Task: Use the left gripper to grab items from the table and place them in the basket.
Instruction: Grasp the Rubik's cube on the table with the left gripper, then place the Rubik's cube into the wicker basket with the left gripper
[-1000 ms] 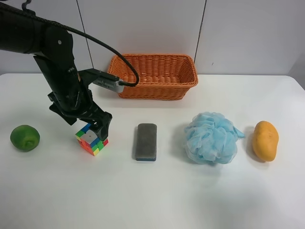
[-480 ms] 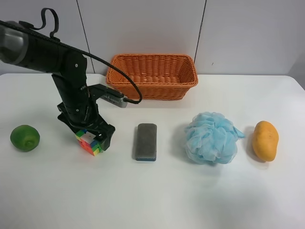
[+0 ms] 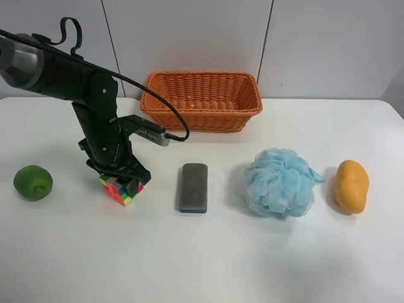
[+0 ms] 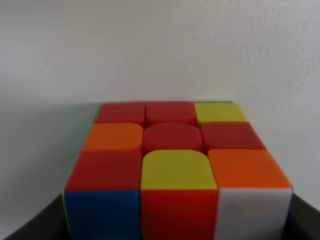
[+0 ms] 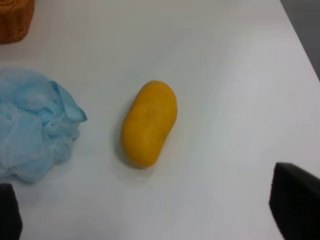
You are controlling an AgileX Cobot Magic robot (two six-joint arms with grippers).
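Observation:
My left gripper, a black claw on the arm at the exterior high view's left, is down over the multicoloured puzzle cube, which sits on the white table. In the left wrist view the cube fills the frame, with a dark finger at each side; the jaws are closed on it. The green lime, grey-and-blue sponge, blue pouf and yellow potato-shaped object lie in a row. The orange wicker basket stands behind. My right gripper is open, out of the exterior high view.
The arm's black cable and grey connector hang between the arm and the basket's left end. The pouf and a corner of the basket show in the right wrist view. The table's right edge is near the potato-shaped object.
My left gripper has dropped from beside and above the cube to grip it. The cube and the other items have not moved.

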